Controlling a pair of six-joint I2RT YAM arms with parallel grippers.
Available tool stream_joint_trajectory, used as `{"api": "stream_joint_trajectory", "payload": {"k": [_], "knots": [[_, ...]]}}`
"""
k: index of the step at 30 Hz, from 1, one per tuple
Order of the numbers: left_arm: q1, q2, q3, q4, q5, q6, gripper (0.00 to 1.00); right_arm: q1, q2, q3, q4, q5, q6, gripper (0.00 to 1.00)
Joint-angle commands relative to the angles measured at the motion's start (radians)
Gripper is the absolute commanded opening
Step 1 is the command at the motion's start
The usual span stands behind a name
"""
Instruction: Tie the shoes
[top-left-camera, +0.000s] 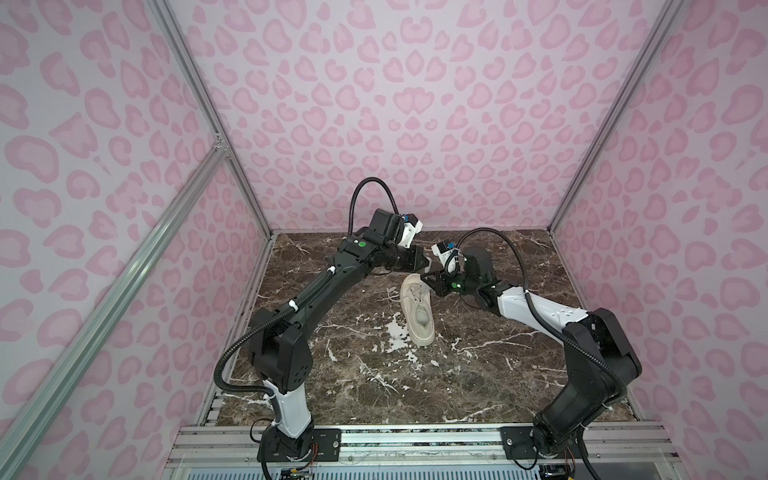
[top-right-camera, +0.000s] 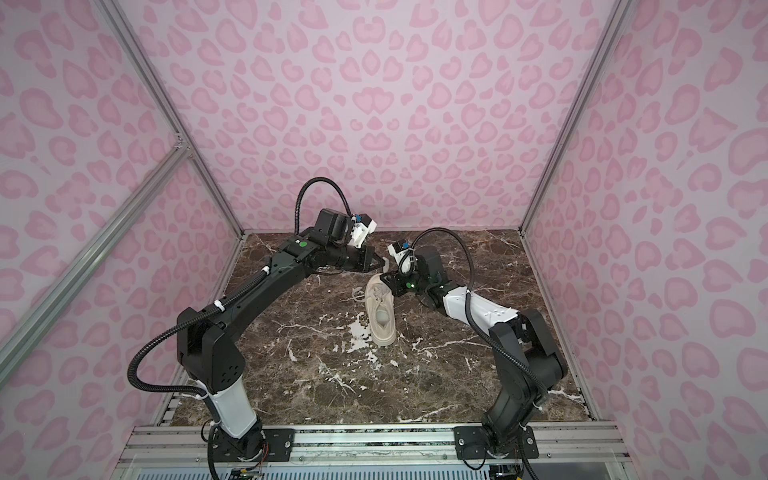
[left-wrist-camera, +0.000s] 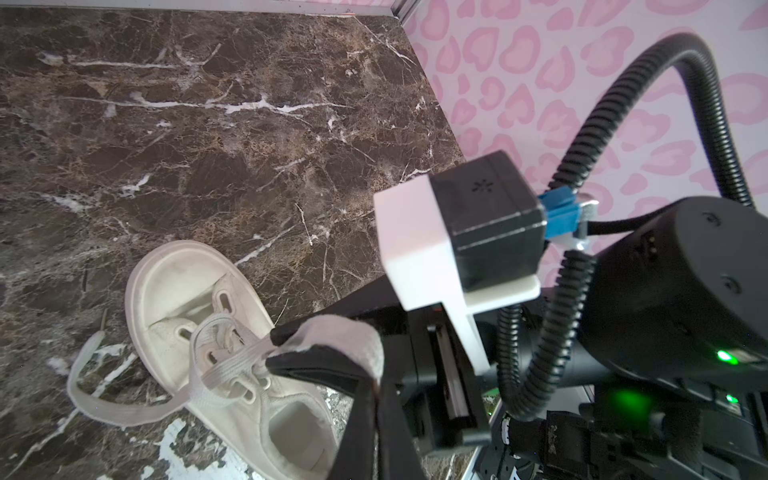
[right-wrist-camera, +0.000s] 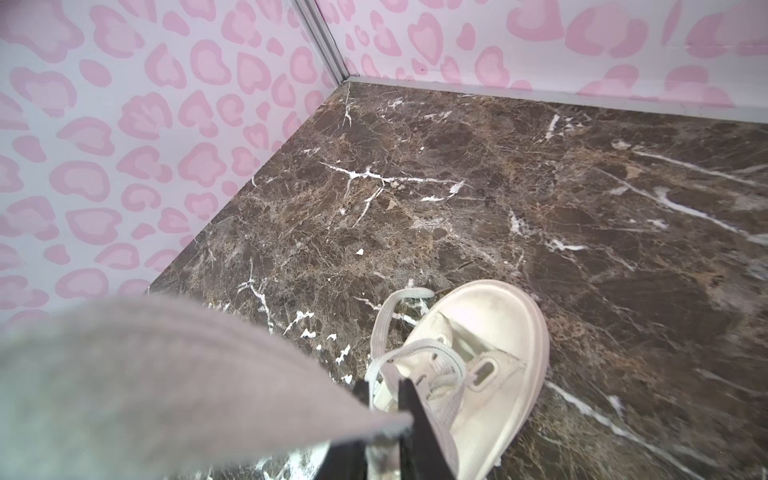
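Cream sneaker (top-left-camera: 417, 309), probably light, sits mid-surface (top-left-camera: 498, 374); your left hand pinches one limp flat lace (left-wrist-camera: 245, 359), your right hand is closing on it; take the loose lace (left-wrist-camera: 75, 388) near its tip.

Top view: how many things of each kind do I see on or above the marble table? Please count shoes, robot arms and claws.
Sneaker, its lace pinched in the left claw: 1
Robot arms, left arm and right arm: 2
Claws, left claw and right claw: 2
Total: 5
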Motion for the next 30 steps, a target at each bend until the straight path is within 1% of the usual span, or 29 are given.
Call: {"api": "stream_joint_trajectory", "payload": {"k": [1,3,6,10,11,14,16,20,23,26,28,30], "knots": [[0.014,-0.023,-0.021,0.014,0.001,0.001,0.15,-0.001,0.002,-0.006,0.029,0.004,0.005,0.13],[0.03,-0.037,-0.039,0.021,-0.007,0.001,0.25,-0.002,-0.001,-0.013,0.032,0.006,0.008,0.11],[0.059,-0.065,-0.071,0.036,-0.021,-0.003,0.34,-0.005,-0.005,-0.023,0.034,0.006,0.012,0.08],[0.101,-0.098,-0.135,0.052,-0.063,-0.013,0.35,-0.005,-0.008,-0.034,0.037,0.009,0.015,0.07],[0.111,-0.102,-0.157,0.055,-0.079,-0.018,0.39,-0.005,-0.008,-0.035,0.037,0.01,0.015,0.07],[0.136,-0.111,-0.249,0.095,-0.097,-0.04,0.43,-0.007,-0.006,-0.034,0.036,0.011,0.017,0.06],[0.144,-0.114,-0.316,0.138,-0.103,-0.047,0.44,-0.009,-0.006,-0.035,0.036,0.01,0.018,0.06],[0.143,-0.073,-0.417,0.183,-0.087,0.0,0.44,-0.012,-0.001,-0.029,0.03,0.003,0.02,0.05],[0.143,-0.02,-0.44,0.192,-0.069,0.033,0.44,-0.012,0.0,-0.022,0.02,-0.003,0.018,0.05],[0.15,0.046,-0.417,0.184,-0.03,-0.01,0.44,-0.011,0.002,-0.018,0.012,-0.004,0.015,0.05],[0.148,0.084,-0.39,0.172,-0.033,-0.052,0.44,-0.013,0.0,-0.017,0.011,-0.002,0.015,0.04],[0.149,0.1,-0.389,0.198,-0.026,-0.105,0.44,-0.013,0.0,-0.018,0.009,-0.001,0.014,0.04]]}}
